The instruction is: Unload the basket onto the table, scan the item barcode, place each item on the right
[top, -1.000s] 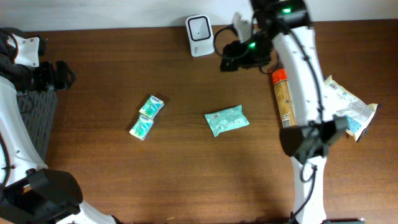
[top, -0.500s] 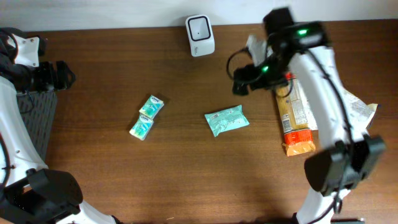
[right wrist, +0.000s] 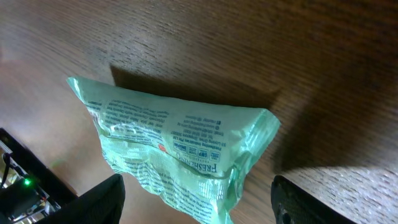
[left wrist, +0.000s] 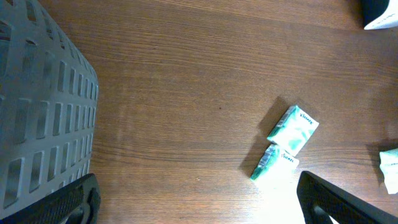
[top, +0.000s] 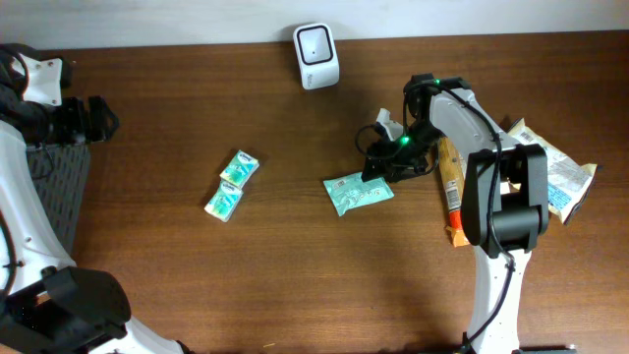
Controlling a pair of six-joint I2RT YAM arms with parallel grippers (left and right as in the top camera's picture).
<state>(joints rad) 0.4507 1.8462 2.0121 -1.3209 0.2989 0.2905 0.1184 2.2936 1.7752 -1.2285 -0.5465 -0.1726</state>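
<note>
Pack position: green wipes pack [top: 359, 191] lies flat at frame centre, below scanner [top: 315, 42].
Right gripper [right wrist: 196, 196]: jaws astride pack; gripping or clear, cannot tell.
Left gripper [left wrist: 196, 186]: jaws wide, empty.
Technique: pinch mid-pack, lift level, barcode toward scanner.

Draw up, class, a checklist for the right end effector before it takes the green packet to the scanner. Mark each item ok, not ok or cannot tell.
1. Right end effector jaws apart: ok.
2. Green packet lying between its fingers: ok.
3. Packet lifted: not ok, it lies on the table.
4. Barcode facing up: cannot tell, the print is too small.
5. Scanner standing at the far edge, bare wood between it and the packet: ok.
6. Left end effector open and well away: ok.
</note>
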